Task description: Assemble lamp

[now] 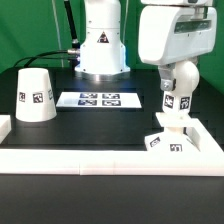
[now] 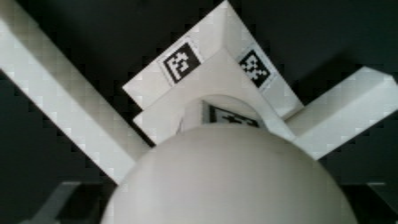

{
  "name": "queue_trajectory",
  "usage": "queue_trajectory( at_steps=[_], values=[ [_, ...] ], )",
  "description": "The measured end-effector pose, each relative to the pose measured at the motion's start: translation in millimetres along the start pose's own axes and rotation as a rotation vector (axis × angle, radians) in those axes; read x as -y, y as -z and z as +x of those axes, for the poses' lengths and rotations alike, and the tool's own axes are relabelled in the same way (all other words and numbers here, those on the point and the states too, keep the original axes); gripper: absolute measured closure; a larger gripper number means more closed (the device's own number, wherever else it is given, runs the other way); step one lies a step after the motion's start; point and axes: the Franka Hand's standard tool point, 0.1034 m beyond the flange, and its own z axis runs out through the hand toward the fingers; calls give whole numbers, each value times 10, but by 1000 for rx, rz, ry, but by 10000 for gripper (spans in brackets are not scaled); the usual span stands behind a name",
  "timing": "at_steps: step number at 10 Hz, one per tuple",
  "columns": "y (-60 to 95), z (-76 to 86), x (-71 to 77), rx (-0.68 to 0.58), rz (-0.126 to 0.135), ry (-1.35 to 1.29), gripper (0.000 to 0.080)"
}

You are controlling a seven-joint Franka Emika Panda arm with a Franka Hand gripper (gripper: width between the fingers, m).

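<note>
Looking across the black table (image 1: 100,135), we take the flat white marker board (image 1: 100,99) as our landmark. To the exterior view's right of the marker board, and nearer the camera, the gripper (image 1: 178,82) points down over the matte white ball-shaped bulb (image 1: 178,103) on its short stem. The jaws look narrowed on the ball, though we see the fingers poorly. The bulb's stem meets the top of the small blocky white plastic base (image 1: 165,142), which carries black-and-white square tags. The base sits close to the raised white rail (image 1: 100,160) set well in from the table's near edge. In the wrist view the bulb (image 2: 222,180) fills the foreground, with the tagged base (image 2: 210,65) just beyond it. To the exterior view's left of the marker board, well apart from the gripper, the white truncated-cone shade (image 1: 36,97) stands upright on its wide end.
</note>
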Motion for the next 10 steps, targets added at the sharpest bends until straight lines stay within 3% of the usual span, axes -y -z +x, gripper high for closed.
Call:
queue_trajectory(
  at_steps=[4, 10],
  values=[
    [-3, -1, 5, 0, 4, -334, 222],
    [-6, 12, 34, 0, 45, -941, 222]
  ],
)
